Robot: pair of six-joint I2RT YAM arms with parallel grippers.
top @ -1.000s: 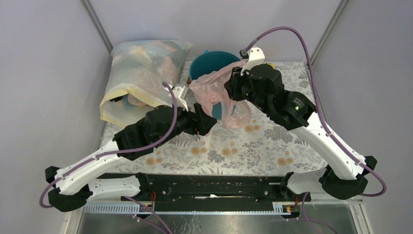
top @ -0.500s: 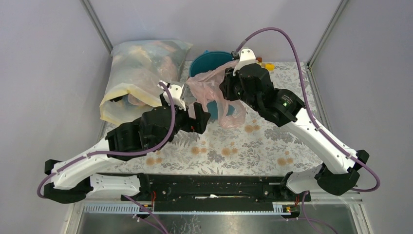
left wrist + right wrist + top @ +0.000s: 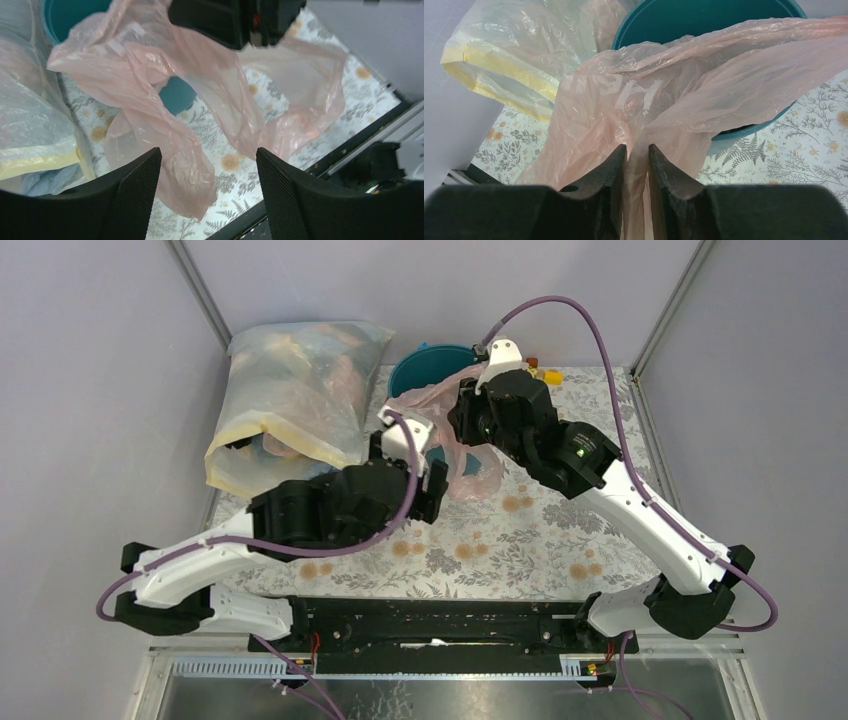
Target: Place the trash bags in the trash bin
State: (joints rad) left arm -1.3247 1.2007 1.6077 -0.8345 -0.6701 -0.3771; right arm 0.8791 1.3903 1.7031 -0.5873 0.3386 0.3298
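The bag [image 3: 634, 100] is held up by the right gripper [image 3: 638, 185], whose jaws are nearly closed and pinch a gathered fold of the thin plastic between them; the left gripper [image 3: 207, 200] is held wide open with nothing in it, although a loose hanging end of the bag is seen just in front of its fingers, and whether it touches them cannot be told. The bag is not yet inside the bin [image 3: 704, 15]; one part is stretched across the near rim and over the mouth, while the larger part hangs outside, down toward the table [image 3: 560, 530] in front of the bin. The step in hand is judged to be the bringing of the whole bag over the opening; for this the pinch should probably be carried farther back and higher, so that the hanging end is lifted past the rim and not dragged against it; the bin looks light and could be pushed or tipped if the plastic catches. The loose end could be gathered by the left gripper and fed in first; a release should be made only when most of the plastic is above the mouth; the sack [image 3: 290, 400] just beside the bin should not be disturbed.
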